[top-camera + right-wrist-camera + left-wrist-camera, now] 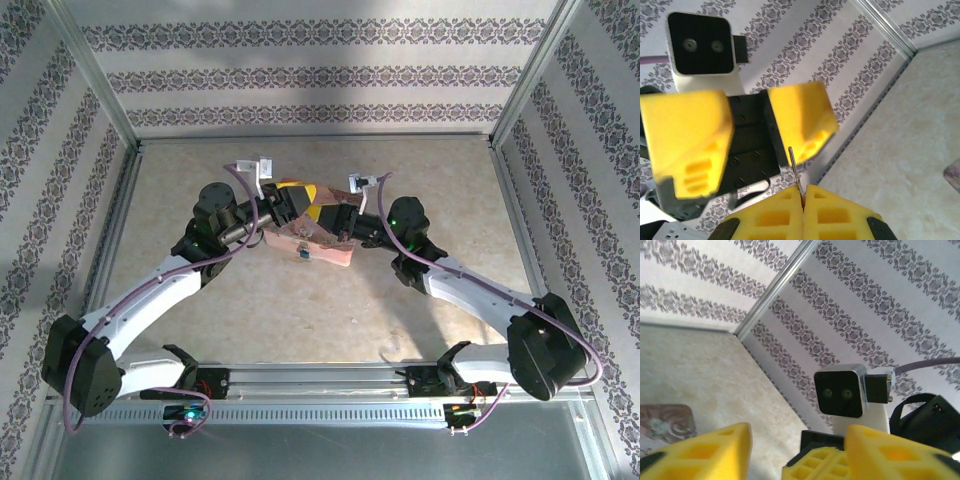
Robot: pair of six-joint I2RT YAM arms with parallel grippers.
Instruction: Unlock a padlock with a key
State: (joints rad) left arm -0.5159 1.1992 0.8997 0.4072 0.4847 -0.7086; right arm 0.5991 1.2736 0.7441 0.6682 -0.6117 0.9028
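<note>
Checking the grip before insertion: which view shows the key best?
Right wrist view: the key pokes out thin from the shut right pincer. Top external: too small to tell. Left wrist: that pincer's fingers hide it.

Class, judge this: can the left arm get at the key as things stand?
Probably yes. The key sticks out of the shut right gripper, and the left gripper faces it open, with nothing between them.
</note>
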